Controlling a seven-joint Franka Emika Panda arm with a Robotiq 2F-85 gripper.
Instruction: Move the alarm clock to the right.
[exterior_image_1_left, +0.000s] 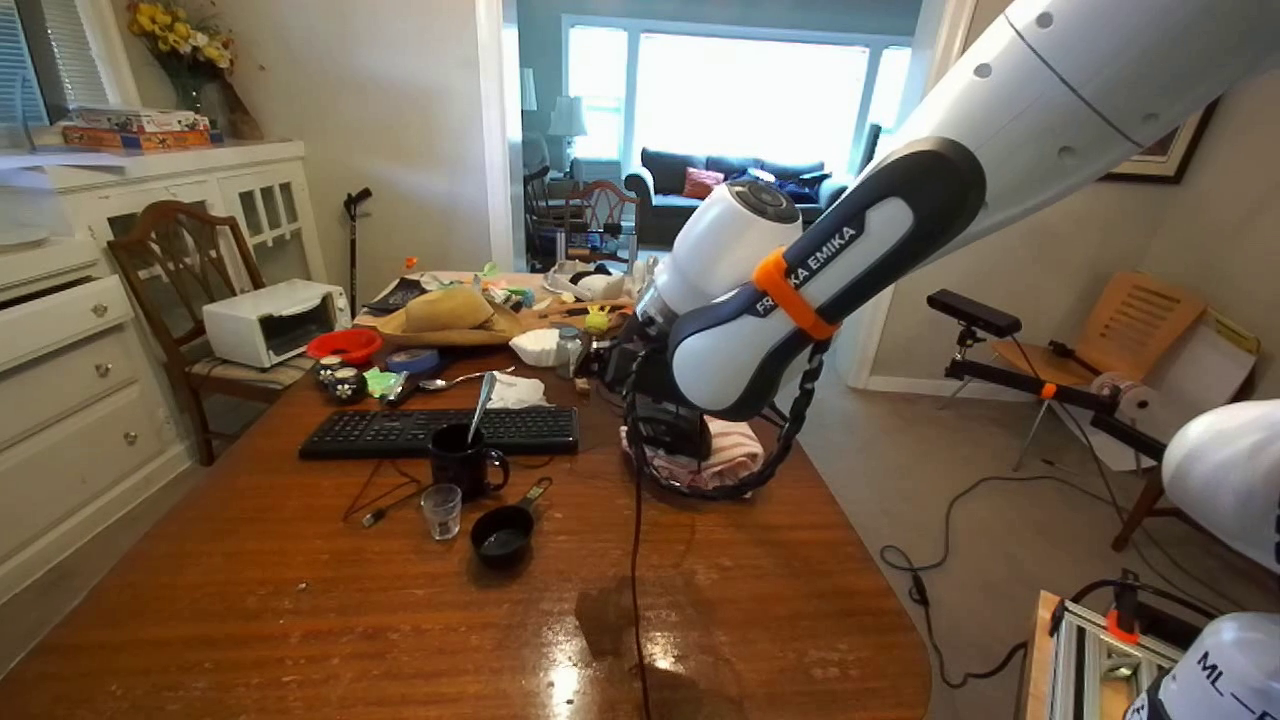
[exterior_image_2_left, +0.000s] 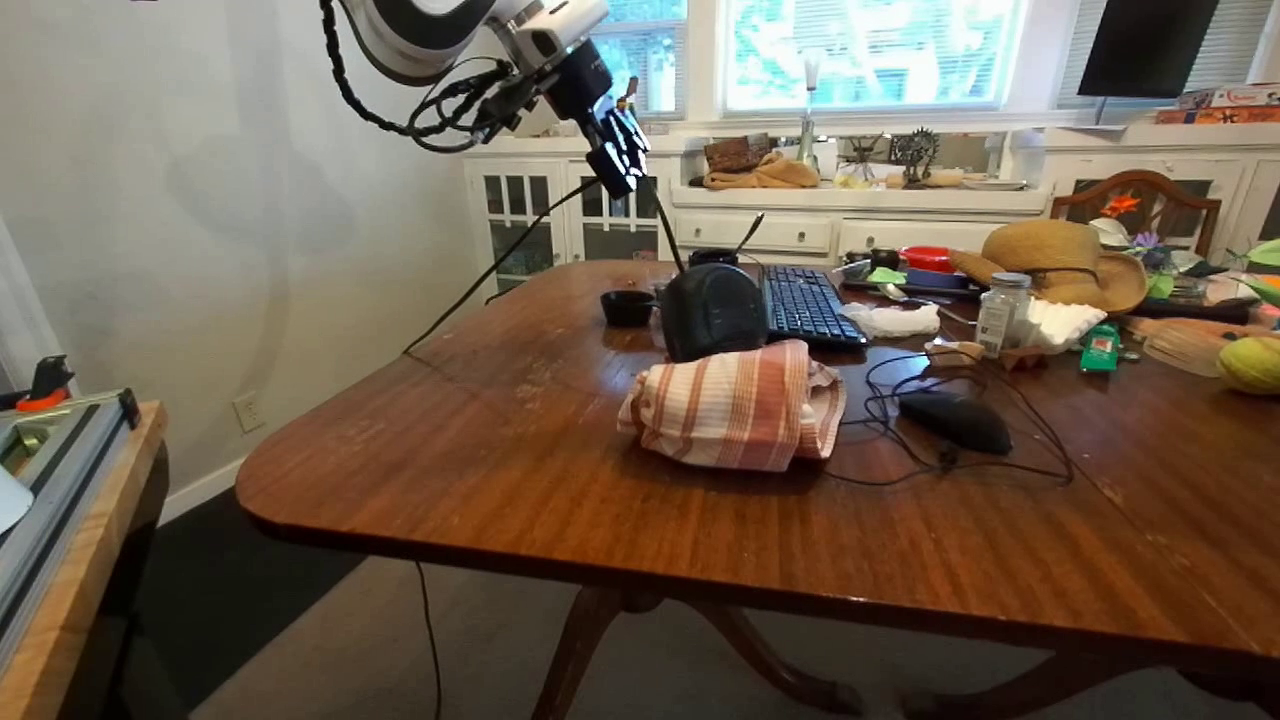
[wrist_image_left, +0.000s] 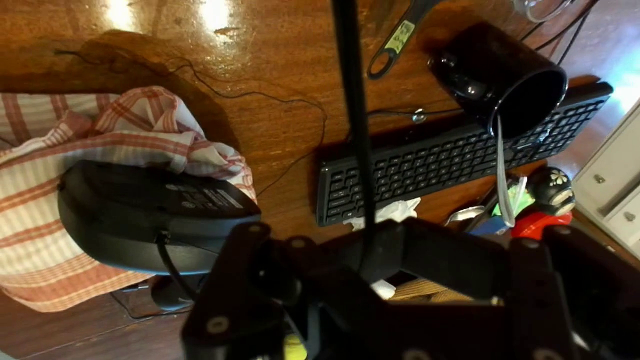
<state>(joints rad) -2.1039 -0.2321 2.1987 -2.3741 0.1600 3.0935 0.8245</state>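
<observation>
Partly, the tool (wrist_image_left: 381, 250) hides the alarm clock (wrist_image_left: 150, 217) and cord (wrist_image_left: 175, 273).

Pale walls (exterior_image_1_left: 380, 120), tan floor (exterior_image_1_left: 1000, 570); dark sofa (exterior_image_1_left: 665, 212) before bright window (exterior_image_1_left: 750, 100); wooden chair (exterior_image_1_left: 240, 378) by white drawers (exterior_image_1_left: 70, 375); glossy table (exterior_image_1_left: 400, 620).

"Looking from where?"
"In an exterior view, from above, along the brown wooden table (exterior_image_1_left: 480, 630); in an exterior view, across it toward white glass-paned cabinets (exterior_image_2_left: 564, 232)."
"The wrist view?"
"Near, slanting downward; all three share the long black keyboard (wrist_image_left: 445, 162)."
</observation>
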